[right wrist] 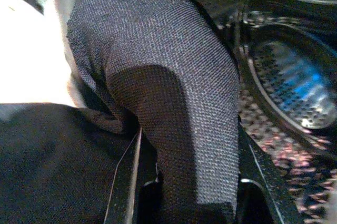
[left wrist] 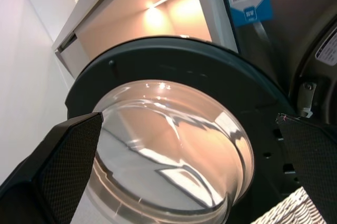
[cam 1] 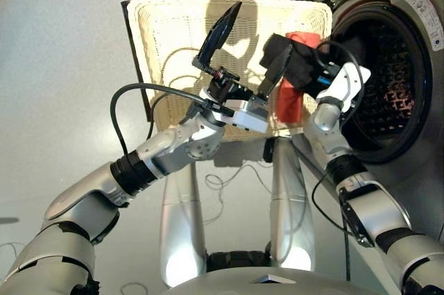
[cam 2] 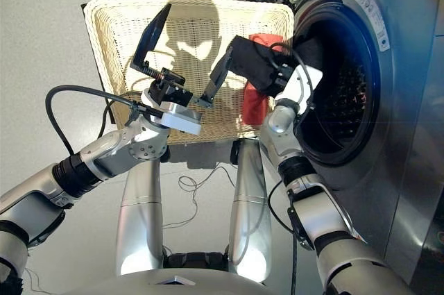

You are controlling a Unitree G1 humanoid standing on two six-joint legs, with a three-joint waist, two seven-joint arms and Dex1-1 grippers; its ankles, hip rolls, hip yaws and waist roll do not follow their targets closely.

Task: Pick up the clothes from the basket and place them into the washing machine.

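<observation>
The cream wicker basket lies on the floor in front of me, left of the washing machine, whose porthole stands open on the perforated drum. My right gripper is shut on a dark, near-black garment, held above the basket's right end just left of the porthole. In the right wrist view the cloth covers the gap between the fingers. A red-orange garment lies in the basket under that hand. Over the middle of the basket my left gripper is open and holds nothing.
The round glass door is swung open beyond the basket, near my left gripper. A black cable loops from my left forearm, and thin cords trail on the grey floor. A dark strip edges the basket's left side.
</observation>
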